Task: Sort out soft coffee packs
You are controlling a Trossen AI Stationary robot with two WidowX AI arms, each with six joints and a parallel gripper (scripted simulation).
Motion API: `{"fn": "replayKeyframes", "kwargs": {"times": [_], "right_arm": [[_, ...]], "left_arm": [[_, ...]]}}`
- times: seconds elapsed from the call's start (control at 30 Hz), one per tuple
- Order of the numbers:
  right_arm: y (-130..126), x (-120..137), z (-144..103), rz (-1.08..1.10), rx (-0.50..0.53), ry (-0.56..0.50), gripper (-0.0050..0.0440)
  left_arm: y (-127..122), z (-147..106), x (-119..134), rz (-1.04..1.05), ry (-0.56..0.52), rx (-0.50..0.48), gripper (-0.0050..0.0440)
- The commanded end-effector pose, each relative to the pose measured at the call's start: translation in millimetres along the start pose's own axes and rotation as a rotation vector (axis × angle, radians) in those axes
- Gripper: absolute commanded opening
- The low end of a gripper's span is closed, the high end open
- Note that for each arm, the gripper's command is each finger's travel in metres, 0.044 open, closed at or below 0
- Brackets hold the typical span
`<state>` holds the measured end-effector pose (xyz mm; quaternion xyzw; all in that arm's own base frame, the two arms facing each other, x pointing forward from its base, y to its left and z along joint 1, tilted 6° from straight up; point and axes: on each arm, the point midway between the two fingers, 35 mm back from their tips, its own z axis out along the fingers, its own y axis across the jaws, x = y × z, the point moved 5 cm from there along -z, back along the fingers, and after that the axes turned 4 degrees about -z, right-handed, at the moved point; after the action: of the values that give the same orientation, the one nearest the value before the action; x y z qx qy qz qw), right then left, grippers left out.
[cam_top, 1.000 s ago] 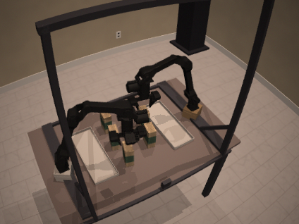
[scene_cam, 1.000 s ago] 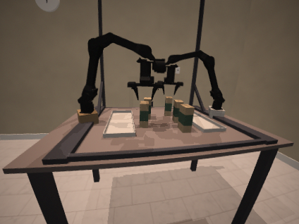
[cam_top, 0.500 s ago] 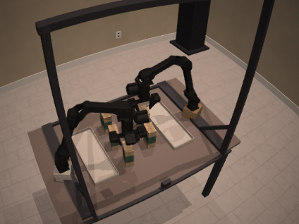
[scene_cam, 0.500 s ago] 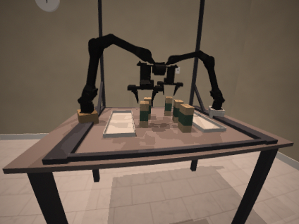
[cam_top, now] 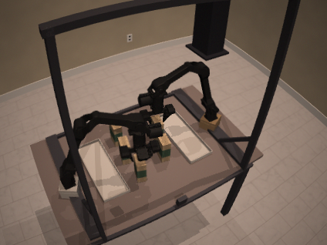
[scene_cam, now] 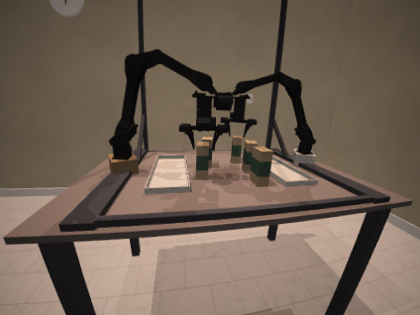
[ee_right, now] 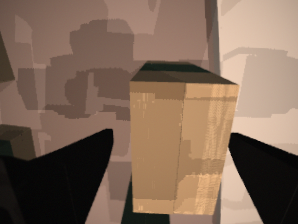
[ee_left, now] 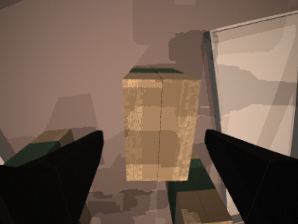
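White two-socket wall outlet (cam_top: pixel 129 38), low on the beige wall (cam_top: pixel 154 19) (scene_cam: pixel 347 59). Round pale clock (scene_cam: pixel 66 6) cut by top edge. Square black floor column (cam_top: pixel 209 28) near the corner.
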<state>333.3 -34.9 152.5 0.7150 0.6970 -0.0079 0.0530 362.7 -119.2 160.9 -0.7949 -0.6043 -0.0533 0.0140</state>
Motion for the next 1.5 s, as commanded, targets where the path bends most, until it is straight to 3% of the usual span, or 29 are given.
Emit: {"fn": "replayKeyframes", "kwargs": {"times": [0.0, 0.87, 1.47], "right_arm": [[0.5, -0.6, 1.7, -0.003, -0.015, -0.002, 0.0363], [0.9, -0.7, 33.8, -0.003, -0.015, -0.003, 0.0363], [0.9, -0.6, 35.0, -0.003, -0.015, -0.003, 0.0363]], "left_arm": [[-0.4, -0.1, 0.3, 0.002, -0.006, -0.019, 0.0358], [0.1, 31.9, 0.2, 0.002, -0.005, -0.018, 0.0358], [0.4, 52.0, 0.0, 0.002, -0.005, -0.018, 0.0358]]}}
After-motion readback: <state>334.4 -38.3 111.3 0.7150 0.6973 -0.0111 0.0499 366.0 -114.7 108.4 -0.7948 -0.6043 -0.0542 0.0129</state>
